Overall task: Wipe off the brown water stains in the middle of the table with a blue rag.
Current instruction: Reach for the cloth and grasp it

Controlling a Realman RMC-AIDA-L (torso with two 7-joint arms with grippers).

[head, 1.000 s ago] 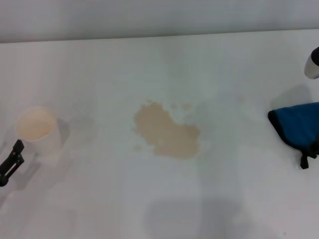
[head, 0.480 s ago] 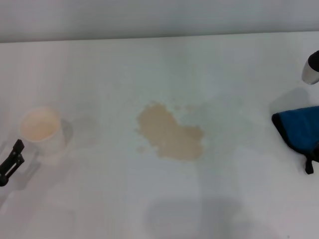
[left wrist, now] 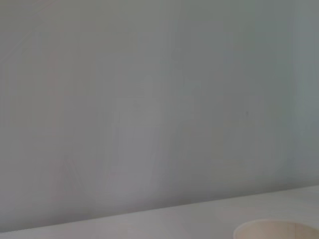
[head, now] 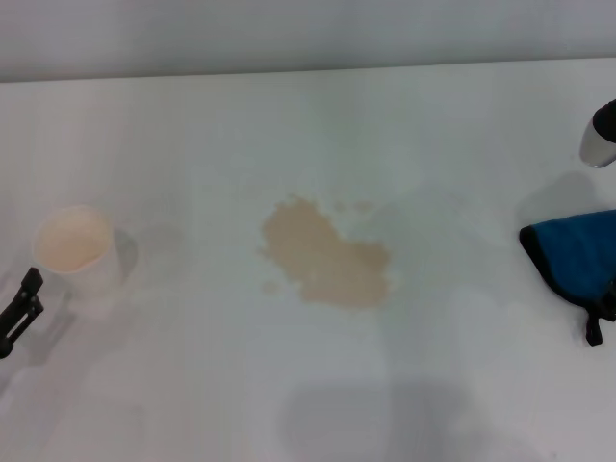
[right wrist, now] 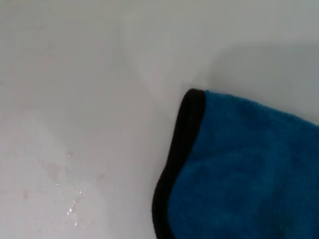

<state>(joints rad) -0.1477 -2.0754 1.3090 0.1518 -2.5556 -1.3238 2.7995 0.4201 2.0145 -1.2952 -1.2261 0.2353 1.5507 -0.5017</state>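
The white table (head: 308, 385) is being shown spread wide under a pale wall. Far left of the brown water stains (head: 327, 255), the left gripper (head: 19, 313) is being held low at the table's edge; whether its fingers are apart or together cannot be told. Just beside it, a white paper cup (head: 75, 248) is being seen standing upright. The stains are lying mid-table. Far right of them, the blue rag (head: 575, 256) is lying flat, and what is probably the right gripper (head: 601, 135) is being glimpsed above it, its state hidden.
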